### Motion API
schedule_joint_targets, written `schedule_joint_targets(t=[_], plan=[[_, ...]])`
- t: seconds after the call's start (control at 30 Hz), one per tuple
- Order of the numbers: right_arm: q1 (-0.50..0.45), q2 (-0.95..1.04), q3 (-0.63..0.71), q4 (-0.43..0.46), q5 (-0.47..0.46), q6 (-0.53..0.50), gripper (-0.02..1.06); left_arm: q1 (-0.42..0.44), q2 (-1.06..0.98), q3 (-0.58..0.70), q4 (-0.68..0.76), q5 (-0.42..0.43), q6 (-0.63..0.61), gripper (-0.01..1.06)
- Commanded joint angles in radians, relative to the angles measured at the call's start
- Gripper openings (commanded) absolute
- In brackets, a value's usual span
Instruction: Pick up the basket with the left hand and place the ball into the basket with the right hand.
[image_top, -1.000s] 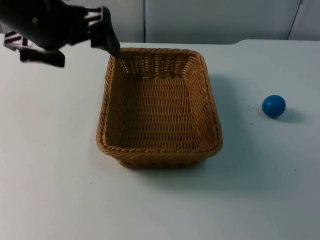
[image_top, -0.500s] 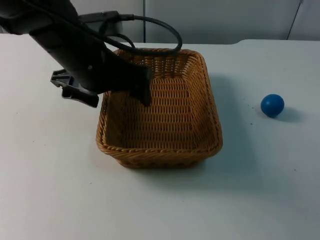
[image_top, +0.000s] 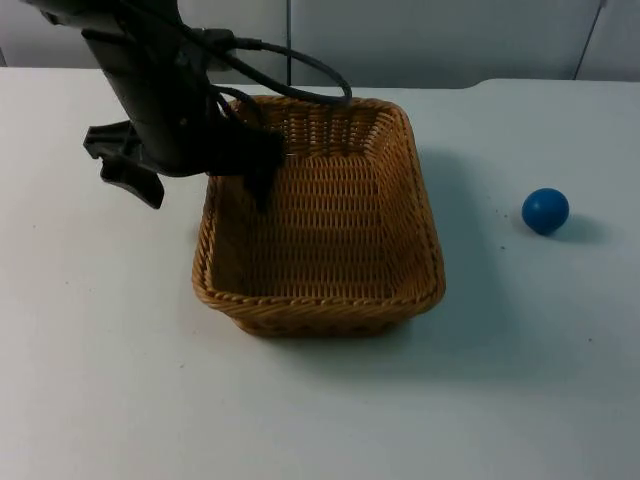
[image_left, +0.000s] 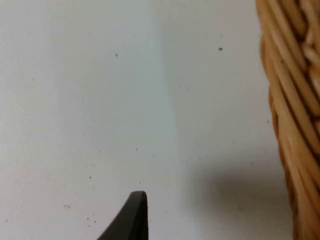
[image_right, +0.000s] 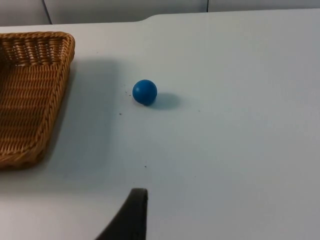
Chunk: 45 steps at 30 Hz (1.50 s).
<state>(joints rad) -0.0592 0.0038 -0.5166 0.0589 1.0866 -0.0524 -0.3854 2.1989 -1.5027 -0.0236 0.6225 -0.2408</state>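
Basket (image_top: 320, 215): tan-brown woven wicker. Ball (image_top: 545, 211) at right: plain blue. Table (image_top: 120, 380): white w/ tiny dark specks. L gripper (image_top: 190, 170): black. Far wall (image_top: 440, 40): grey.

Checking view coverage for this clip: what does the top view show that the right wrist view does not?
Only the top view has the left pincer straddling the left wall of the basket, one finger inside and one outside, and it takes in the basket whole. The right wrist view adds its own black fingertip above bare table; the right arm waits. Both share the blue ball, lying on the table apart from the basket.
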Motion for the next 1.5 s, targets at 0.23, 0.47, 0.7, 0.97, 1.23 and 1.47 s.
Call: schedule_joint_targets(t=[0.23,0.47,0.7,0.97,1.23,1.47], plan=[[0.003,-0.004,0.005,-0.001,-0.008,0.000,1.03,-0.048,0.013,-0.008,0.007,-0.009,-0.030,1.04],[0.003,-0.004,0.005,-0.001,-0.008,0.000,1.03,-0.065,0.038,-0.008,0.009,-0.019,-0.051,1.04],[0.003,-0.004,0.005,-0.001,-0.008,0.000,1.03,-0.065,0.038,-0.008,0.015,-0.032,-0.102,0.03],[0.003,-0.004,0.005,-0.001,-0.008,0.000,1.03,-0.065,0.038,-0.008,0.052,-0.034,-0.148,0.00],[0.003,-0.004,0.005,-0.001,-0.008,0.000,1.03,-0.065,0.008,-0.008,0.033,-0.010,-0.158,0.00],[0.003,-0.004,0.005,-0.001,-0.008,0.000,1.03,-0.065,-0.061,-0.008,-0.056,-0.008,-0.045,0.00]])
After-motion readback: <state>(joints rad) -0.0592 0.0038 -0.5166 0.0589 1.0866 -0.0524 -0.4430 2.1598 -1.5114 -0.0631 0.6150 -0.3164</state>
